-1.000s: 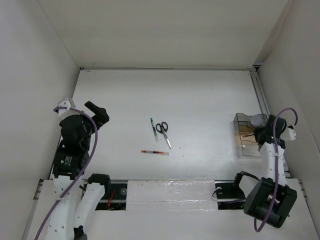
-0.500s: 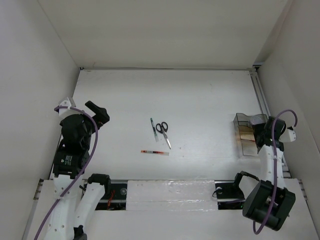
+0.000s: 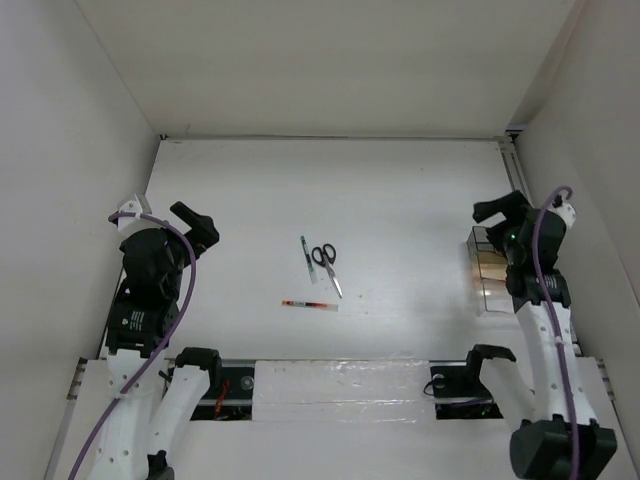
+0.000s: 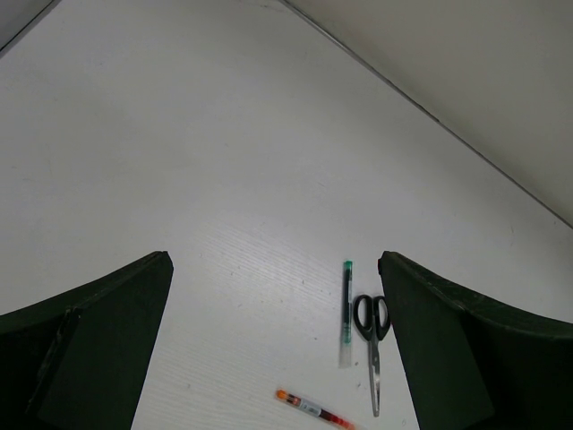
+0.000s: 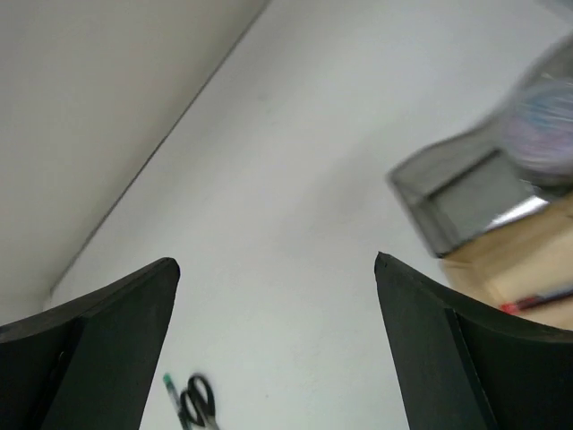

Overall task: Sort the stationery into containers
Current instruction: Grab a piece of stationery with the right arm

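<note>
Right gripper spread, empty, near amber box with boxed red pen. Left gripper spread, aimed at unsorted scissors, green pen, loose red pen.

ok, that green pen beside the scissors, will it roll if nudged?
Probably: the green pen looks thin and round, lying flat on the smooth white table. Likely stiff and light. Sitting so low, a pinch may slip.

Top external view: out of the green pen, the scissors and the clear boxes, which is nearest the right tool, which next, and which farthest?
1. The clear boxes, right beside the right tool, at the far right.
2. The scissors, mid-scene.
3. The green pen, just left of the scissors.
</note>
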Controlling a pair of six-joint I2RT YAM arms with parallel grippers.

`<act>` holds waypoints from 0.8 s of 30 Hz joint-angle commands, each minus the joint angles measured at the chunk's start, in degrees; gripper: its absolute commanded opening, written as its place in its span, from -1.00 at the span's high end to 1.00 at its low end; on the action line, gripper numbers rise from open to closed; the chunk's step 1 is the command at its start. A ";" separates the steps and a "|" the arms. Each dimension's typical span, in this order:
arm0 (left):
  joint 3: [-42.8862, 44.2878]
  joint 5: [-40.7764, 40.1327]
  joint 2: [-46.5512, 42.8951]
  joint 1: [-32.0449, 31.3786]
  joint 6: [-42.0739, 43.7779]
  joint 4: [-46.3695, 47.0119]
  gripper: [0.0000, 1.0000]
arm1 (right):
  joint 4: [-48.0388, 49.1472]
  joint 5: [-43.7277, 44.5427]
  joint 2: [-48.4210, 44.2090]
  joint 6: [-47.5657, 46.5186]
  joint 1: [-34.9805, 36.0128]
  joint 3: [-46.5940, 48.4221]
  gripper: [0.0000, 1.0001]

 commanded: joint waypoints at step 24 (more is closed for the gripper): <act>-0.25 -2.69 0.70 0.04 -1.07 1.19 -1.00 | -9.84 17.77 73.64 -26.47 63.40 58.66 -0.63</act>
